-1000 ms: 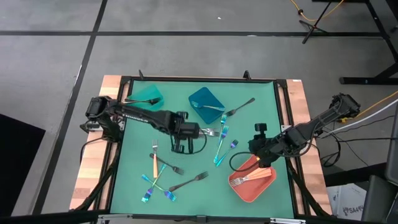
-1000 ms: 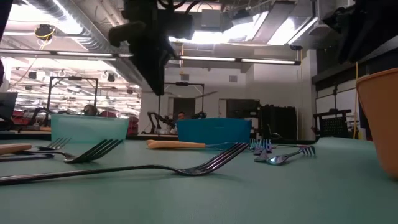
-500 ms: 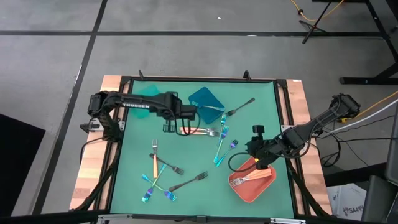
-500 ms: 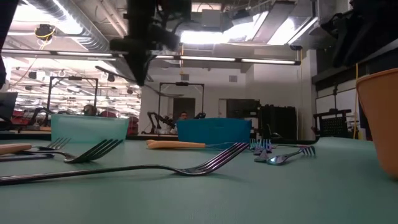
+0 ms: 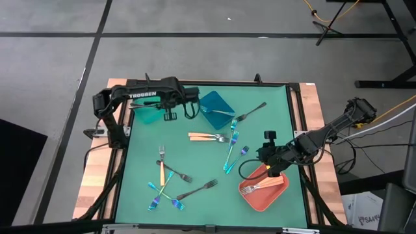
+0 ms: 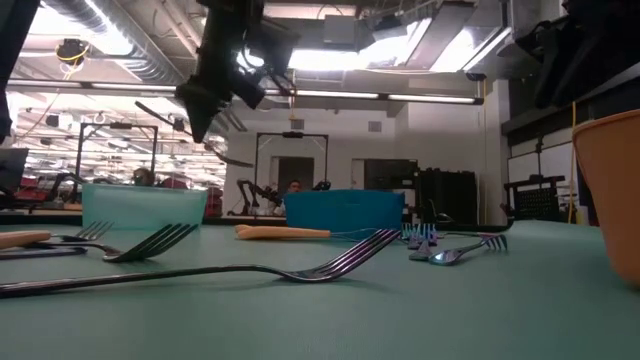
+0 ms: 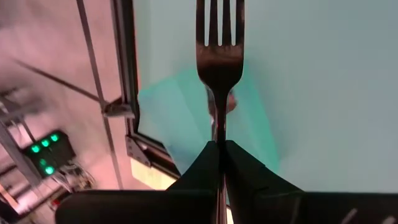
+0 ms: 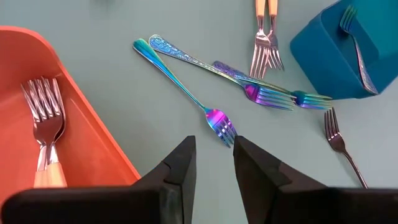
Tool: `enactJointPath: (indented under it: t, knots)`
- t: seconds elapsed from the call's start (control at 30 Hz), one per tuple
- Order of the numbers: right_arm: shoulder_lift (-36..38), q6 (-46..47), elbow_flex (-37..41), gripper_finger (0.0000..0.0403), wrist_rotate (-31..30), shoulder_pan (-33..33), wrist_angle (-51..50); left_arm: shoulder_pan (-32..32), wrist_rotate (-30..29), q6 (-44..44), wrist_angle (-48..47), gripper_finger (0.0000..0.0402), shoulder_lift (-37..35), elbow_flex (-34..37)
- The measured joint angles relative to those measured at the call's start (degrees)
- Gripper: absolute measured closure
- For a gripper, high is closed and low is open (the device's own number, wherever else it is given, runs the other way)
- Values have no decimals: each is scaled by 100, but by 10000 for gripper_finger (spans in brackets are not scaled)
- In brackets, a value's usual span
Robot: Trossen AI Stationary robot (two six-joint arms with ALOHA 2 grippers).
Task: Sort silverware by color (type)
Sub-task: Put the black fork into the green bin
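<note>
dark metal, the thin fork (image 7: 220,59) held by the left gripper (image 7: 221,152) runs straight up the middle of the left wrist view, tines toward the top edge, handle pinched between the two pressed-together fingers (image 7: 202,163) at the bottom. in the high view that gripper (image 5: 170,112) sits in the upper left of the frame, over the pale teal plastic bin (image 5: 147,115) at the upper left corner of the green desk (image 5: 273,110); the fork itself is too small to pick out there.

the dark blue plastic bin (image 5: 216,108), upper centre, holds at least one fork, its tines showing near the upper right of the right wrist view (image 8: 349,17). the coral-red plastic bin (image 5: 263,188), lower right, holds gold-handled forks with silver heads (image 5: 255,188) lying roughly level, heads to the left.

loose on the desk: a pair of gold-handled forks (image 5: 207,137) in the centre, lying level with heads to the right; iridescent blue-teal forks (image 5: 231,151) just right of them, running steeply; a dark fork (image 5: 250,112) slanting toward the upper right; another dark fork (image 5: 197,190) at lower centre; a crossed cluster of iridescent forks (image 5: 161,192) at lower left with a gold-handled fork (image 5: 161,166) standing vertical above it.

the right gripper (image 5: 266,156) hovers right of centre, beside the coral-red bin, fingers (image 8: 180,171) spread and holding nothing.
</note>
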State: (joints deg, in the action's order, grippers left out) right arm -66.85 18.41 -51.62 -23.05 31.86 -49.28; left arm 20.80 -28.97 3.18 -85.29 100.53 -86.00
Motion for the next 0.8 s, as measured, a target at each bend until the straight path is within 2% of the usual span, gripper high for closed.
enactJointPath:
  t: [0.43, 0.8]
  knots:
    - [0, 0, 0, 306, 4, 0, -4, 1056, -46, -1, -469, 395, -7, 92]
    - [0, -2, 0, 306, 7, 0, -6, 1392, -44, 55, -362, 395, -7, 1141]
